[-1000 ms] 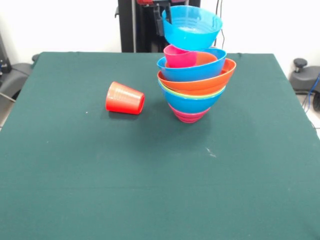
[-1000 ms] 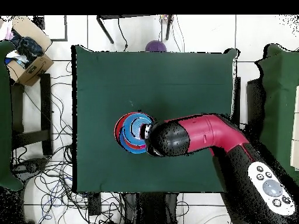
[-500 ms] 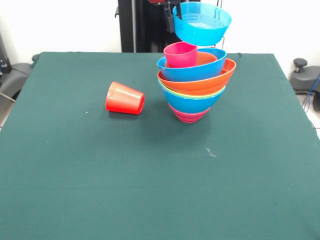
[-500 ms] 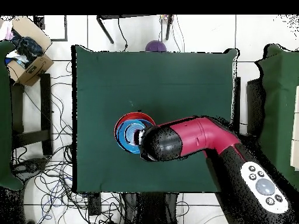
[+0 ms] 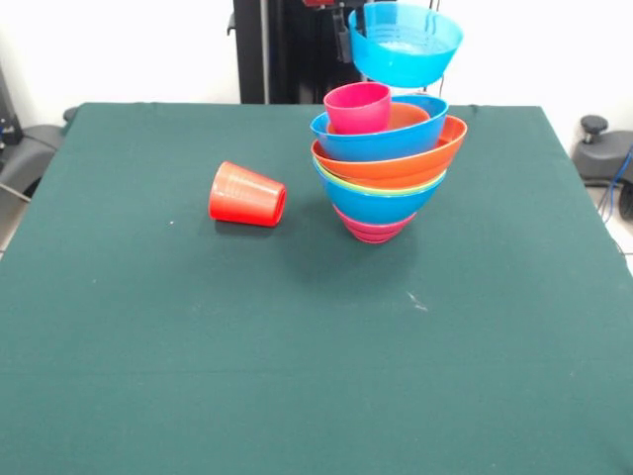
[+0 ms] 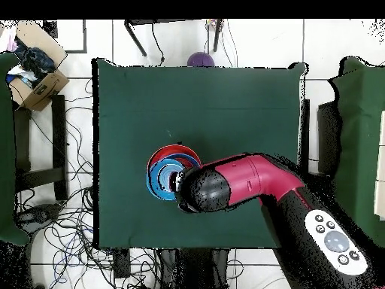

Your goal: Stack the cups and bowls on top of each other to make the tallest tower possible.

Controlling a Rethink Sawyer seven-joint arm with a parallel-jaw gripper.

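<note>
Green table point(image 5: 148, 376): light blue bowl point(image 5: 406, 45) held above tower point(image 5: 386, 158); no writing.

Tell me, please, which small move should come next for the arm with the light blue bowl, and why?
Probably bring the light blue bowl a little sideways until it is centred over the pink cup, then lower it. The bowl hangs in the air above the tower, off to one side of the cup, touching nothing below.
</note>
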